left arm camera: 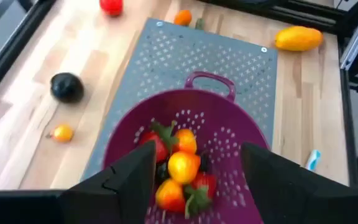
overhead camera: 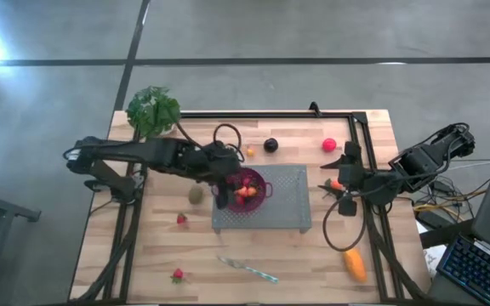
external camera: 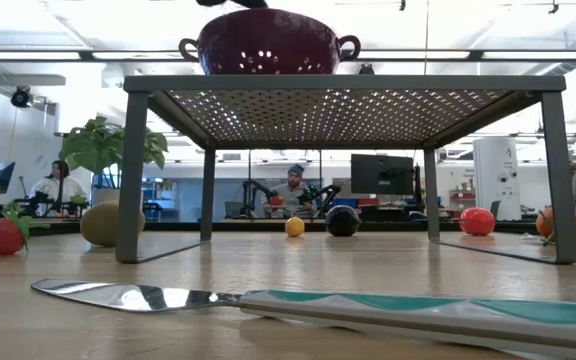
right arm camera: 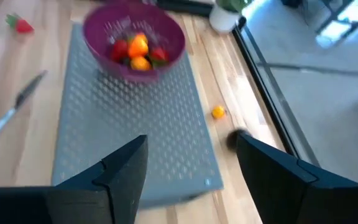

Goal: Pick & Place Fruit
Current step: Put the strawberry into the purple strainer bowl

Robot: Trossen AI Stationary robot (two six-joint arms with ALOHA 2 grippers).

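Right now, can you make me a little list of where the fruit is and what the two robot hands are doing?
Bowl: purple perforated colander on the grey perforated metal rack
In the bowl: red strawberries and small orange fruits
Fruit on the wooden table: dark plum, pink-red ball, olive-green kiwi, oblong orange fruit, two red strawberries
Left gripper: open, above the colander, holding nothing
Right gripper: open, at the rack's right end, empty
Also there: slim silver knife, leafy green plant
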